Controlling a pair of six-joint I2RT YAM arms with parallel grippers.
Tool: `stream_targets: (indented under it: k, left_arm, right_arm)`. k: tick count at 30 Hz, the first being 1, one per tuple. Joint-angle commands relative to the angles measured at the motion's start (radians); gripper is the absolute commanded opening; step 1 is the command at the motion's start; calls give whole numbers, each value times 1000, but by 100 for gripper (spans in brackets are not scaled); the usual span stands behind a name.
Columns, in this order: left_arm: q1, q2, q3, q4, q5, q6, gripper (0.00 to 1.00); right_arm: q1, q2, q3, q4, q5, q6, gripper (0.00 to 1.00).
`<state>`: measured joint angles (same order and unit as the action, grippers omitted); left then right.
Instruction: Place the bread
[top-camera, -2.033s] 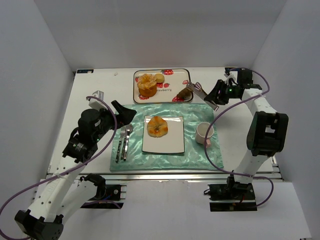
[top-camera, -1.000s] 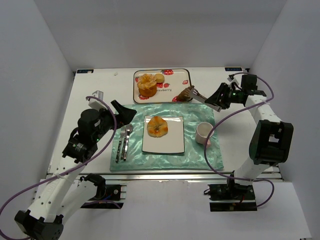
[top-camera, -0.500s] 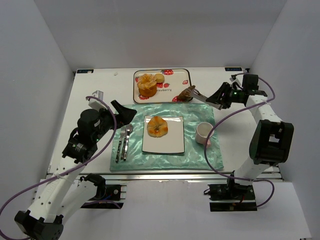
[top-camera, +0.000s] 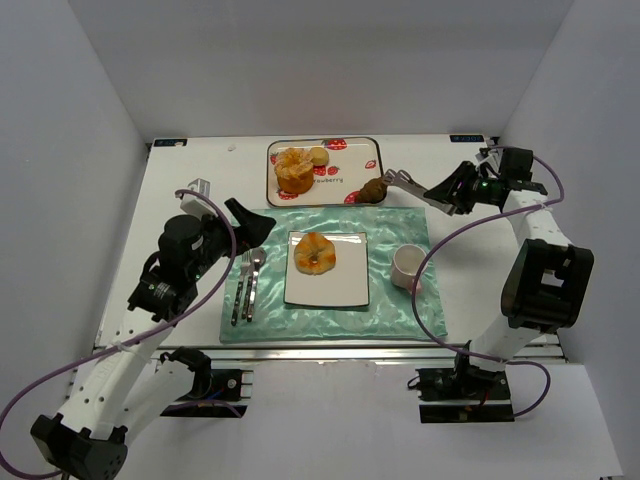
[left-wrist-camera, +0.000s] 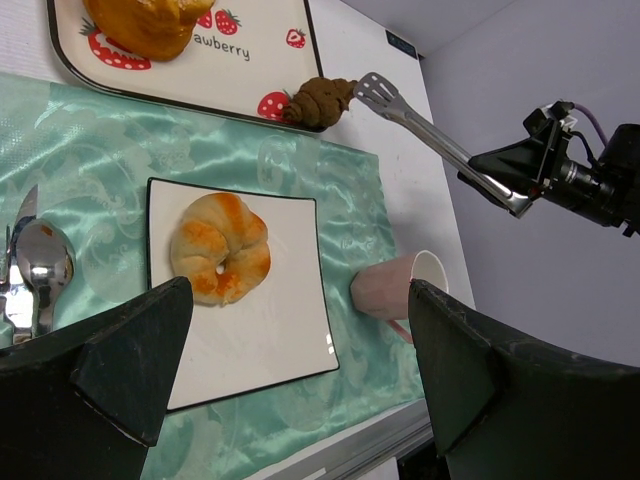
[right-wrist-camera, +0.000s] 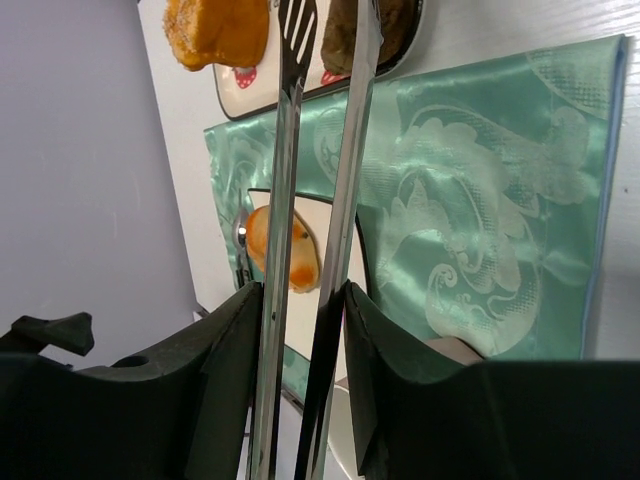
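Note:
A dark brown bread (top-camera: 375, 189) lies at the front right corner of the strawberry tray (top-camera: 345, 148). In the left wrist view the same brown bread (left-wrist-camera: 318, 100) sits just left of the slotted tong head. My right gripper (top-camera: 448, 196) is shut on metal tongs (top-camera: 420, 188), whose tips hover beside the brown bread with a gap between the arms. The right wrist view shows the right gripper (right-wrist-camera: 303, 290) squeezing both tong arms (right-wrist-camera: 285, 200), the brown bread (right-wrist-camera: 392, 25) beyond their tips. A golden croissant (top-camera: 314, 252) rests on the white plate (top-camera: 345, 290). My left gripper (top-camera: 250, 222) is open and holds nothing.
An orange pastry (top-camera: 293, 170) and a small roll (top-camera: 318, 156) lie on the tray. A pink cup (top-camera: 408, 265) stands right of the plate on the green mat (top-camera: 400, 320). A fork and spoon (top-camera: 247, 285) lie on the mat's left side.
My right arm has drawn back to the right, pulling the tongs' tips off the brown bread. The bread stayed at the tray's corner. The left arm barely moved.

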<state>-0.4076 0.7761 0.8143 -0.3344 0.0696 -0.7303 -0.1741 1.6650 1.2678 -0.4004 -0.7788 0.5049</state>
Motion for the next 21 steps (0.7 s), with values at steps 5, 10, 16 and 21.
stream_targets:
  k: [5, 10, 16, 21]
  left_arm:
    - [3, 0, 11, 17, 16, 11, 98]
    - [3, 2, 9, 21, 18, 6, 98]
    - [4, 2, 14, 17, 15, 6, 98]
    - [4, 2, 8, 23, 16, 5, 98]
  right_arm:
    - [4, 18, 27, 78, -71, 66, 44]
    - [5, 35, 24, 81, -70, 60, 48]
    - [5, 44, 42, 60, -47, 21, 52]
    - [5, 47, 28, 64, -46, 26, 52]
